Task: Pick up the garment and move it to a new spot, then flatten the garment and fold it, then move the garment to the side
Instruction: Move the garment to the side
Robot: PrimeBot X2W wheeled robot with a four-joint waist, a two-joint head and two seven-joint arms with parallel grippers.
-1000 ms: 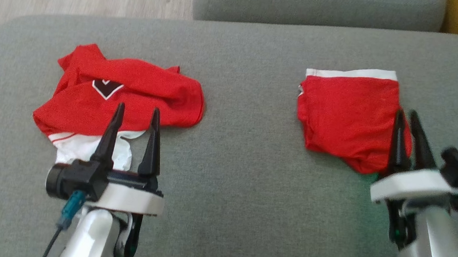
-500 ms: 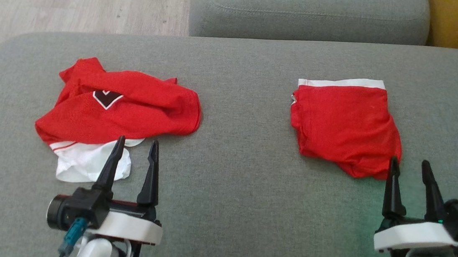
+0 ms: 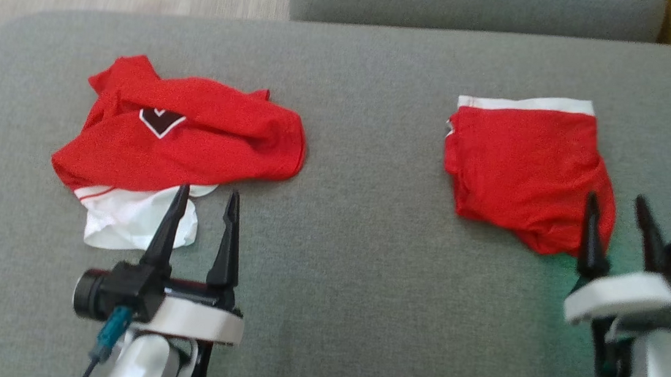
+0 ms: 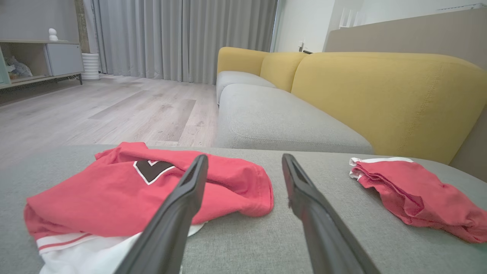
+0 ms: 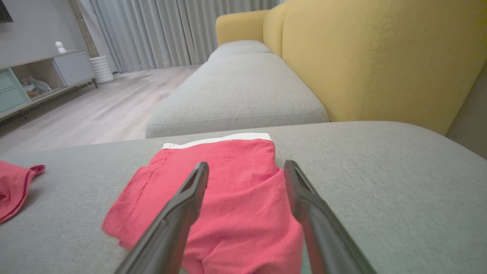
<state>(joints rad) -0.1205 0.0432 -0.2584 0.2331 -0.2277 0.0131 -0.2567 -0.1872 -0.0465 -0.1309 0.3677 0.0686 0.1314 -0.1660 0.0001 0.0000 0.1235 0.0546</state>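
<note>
Grey cushion (image 3: 362, 228) beneath folded red garment (image 3: 528, 164)

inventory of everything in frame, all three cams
crumpled garment: 1, red with a white part and a black-and-white emblem, left on the near cushion
folded garment: 1, red with a white band, right on the near cushion
near cushion: 1, grey, under both garments
far seat cushions: 2, grey, beyond the near cushion
sofa back: 1, yellow, behind the far seats
floor: 1, pale wood, left
curtains: 1 run, grey, far wall
cabinet: 1, grey, far left
left gripper: 1, dark fingers, open, at the crumpled garment's near edge
right gripper: 1, dark fingers, open, at the folded garment's near corner
</note>
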